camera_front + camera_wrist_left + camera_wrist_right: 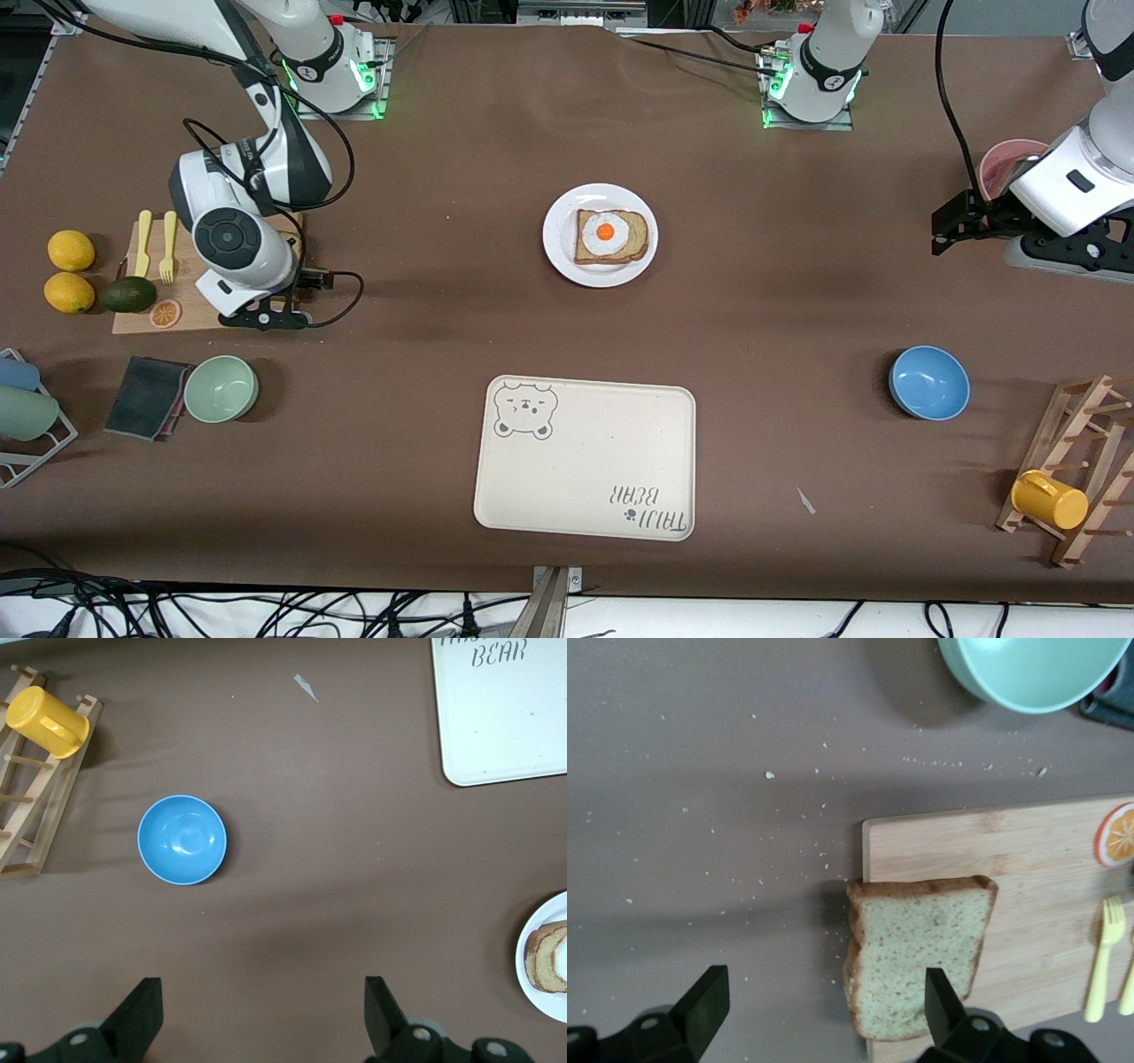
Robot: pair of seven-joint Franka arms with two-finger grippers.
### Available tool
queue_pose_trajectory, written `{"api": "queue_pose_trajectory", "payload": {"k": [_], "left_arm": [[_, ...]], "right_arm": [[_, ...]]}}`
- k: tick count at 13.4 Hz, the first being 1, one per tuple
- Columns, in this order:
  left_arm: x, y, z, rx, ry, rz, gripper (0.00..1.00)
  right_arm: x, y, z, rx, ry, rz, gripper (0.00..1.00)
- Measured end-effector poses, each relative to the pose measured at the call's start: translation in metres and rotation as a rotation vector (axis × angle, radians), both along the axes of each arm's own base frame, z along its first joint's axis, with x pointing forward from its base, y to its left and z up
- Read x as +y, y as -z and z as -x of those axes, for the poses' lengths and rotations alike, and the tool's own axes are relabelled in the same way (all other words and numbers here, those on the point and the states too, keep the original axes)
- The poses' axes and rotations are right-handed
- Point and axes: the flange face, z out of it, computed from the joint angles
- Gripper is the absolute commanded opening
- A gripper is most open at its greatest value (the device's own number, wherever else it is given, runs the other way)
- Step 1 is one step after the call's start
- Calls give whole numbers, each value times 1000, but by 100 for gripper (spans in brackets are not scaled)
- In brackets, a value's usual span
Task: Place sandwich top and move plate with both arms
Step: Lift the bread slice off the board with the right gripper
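The sandwich top (917, 952), a speckled tan slice, lies on the corner of a wooden cutting board (1028, 895) and overhangs its edge. My right gripper (826, 992) hovers open above it, one finger over the slice and the other over the bare table. In the front view the slice is hidden under the right wrist (244, 257). The white plate (558, 257) sits mid-table and carries a bread slice with a fried egg (609, 236). My left gripper (952, 226) hangs open and empty over the table at the left arm's end; the plate (551, 1003) shows at the left wrist view's edge.
A cream bear tray (585, 461) lies nearer the camera than the plate. A blue bowl (928, 382), a yellow mug on a wooden rack (1050, 499) and a pink bowl (1001, 164) are at the left arm's end. A green bowl (221, 388), lemons (71, 251) and an avocado (128, 294) surround the board.
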Motion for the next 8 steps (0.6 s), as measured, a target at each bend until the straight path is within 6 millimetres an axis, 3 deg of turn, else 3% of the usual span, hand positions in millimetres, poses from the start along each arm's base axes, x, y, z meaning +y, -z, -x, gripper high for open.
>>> {"api": "queue_pose_trajectory", "payload": {"k": [6,8], "left_arm": [[2,1,1,6,-3,0,100],[2,1,1,6,-3,0,100]], "right_arm": [[1,38,23,-64,2,24,97],[1,47,32,-66,-8,41,93]]}}
